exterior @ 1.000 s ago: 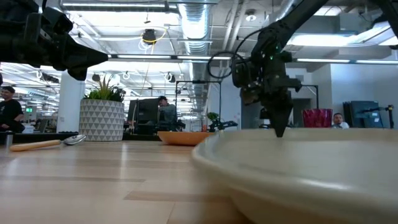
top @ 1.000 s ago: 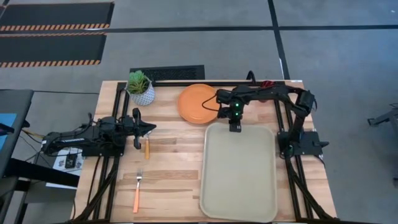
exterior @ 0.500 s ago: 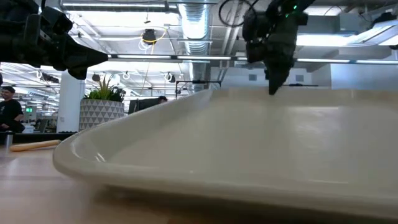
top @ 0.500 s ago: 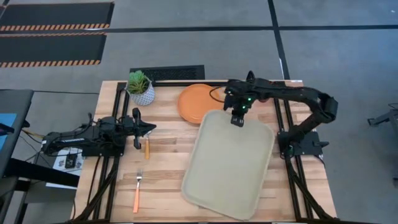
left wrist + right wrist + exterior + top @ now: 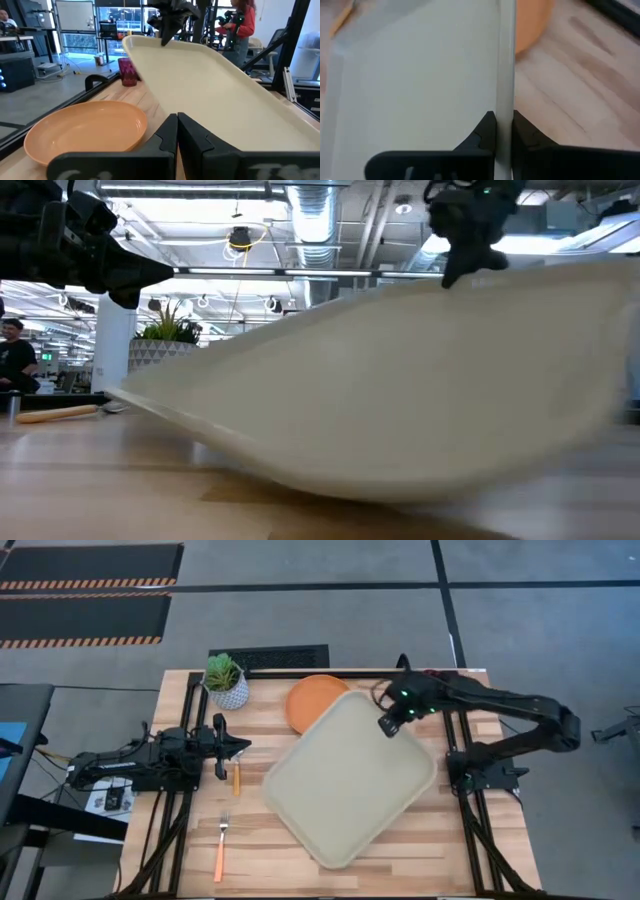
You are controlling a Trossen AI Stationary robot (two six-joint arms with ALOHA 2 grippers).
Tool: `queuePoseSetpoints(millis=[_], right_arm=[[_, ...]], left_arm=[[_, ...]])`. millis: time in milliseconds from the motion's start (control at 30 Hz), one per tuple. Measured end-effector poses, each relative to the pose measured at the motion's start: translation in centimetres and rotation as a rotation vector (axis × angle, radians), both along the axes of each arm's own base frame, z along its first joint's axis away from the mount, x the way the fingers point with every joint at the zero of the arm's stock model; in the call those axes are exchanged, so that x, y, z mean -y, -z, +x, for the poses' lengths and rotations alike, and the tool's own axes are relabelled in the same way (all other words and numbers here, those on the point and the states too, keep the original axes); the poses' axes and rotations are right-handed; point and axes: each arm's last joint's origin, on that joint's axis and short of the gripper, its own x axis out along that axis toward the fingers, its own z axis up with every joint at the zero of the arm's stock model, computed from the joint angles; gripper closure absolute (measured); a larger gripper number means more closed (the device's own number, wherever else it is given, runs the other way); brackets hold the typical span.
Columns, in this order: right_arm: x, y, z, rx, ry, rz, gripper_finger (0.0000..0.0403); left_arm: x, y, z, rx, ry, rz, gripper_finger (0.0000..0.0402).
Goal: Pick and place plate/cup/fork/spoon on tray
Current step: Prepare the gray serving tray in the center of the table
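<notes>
A large beige tray (image 5: 350, 780) with rounded corners is being held tilted above the middle of the tabletop (image 5: 270, 830), its far rim clamped between the fingers of the right gripper (image 5: 388, 726). Nothing is lying on its smooth surface yet. The glossy orange plate (image 5: 308, 700) is partly hidden under its far edge. The dark red cup (image 5: 127, 71) is standing beyond. The fork (image 5: 220, 848) and spoon (image 5: 236, 778) are lying left. The left gripper (image 5: 240, 748) is waiting, fingers together.
</notes>
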Motion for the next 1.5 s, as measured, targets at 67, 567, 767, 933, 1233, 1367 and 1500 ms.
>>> queuePoseSetpoints(millis=[67,567,767,933,1233,1367,1500], right_arm=[[-0.7,0.7,-1.1,0.054,0.086,-0.003,0.0373],[-11.6,9.6,-7.0,0.488,0.397,0.022,0.0381],[-13.9,12.7,-8.0,0.546,0.471,-0.007,0.0381],[-14.5,14.8,-7.4,0.482,0.526,-0.042,0.0381],[-16.1,16.9,-5.8,0.400,0.592,-0.041,0.0380],[-17.0,17.5,-5.0,0.377,0.609,-0.039,0.0381],[-17.7,19.0,-4.5,0.337,0.635,-0.054,0.0379]], left_arm=[[0.0,0.0,0.0,0.000,0.000,0.000,0.0401],[0.0,0.0,0.0,0.001,0.001,-0.007,0.0401],[0.0,0.0,0.0,0.002,0.001,-0.007,0.0401],[0.0,0.0,0.0,0.002,0.001,-0.011,0.0401],[0.0,0.0,0.0,0.004,0.004,-0.026,0.0402],[0.0,0.0,0.0,0.004,0.004,-0.026,0.0401],[0.0,0.0,0.0,0.005,0.004,-0.030,0.0401]])
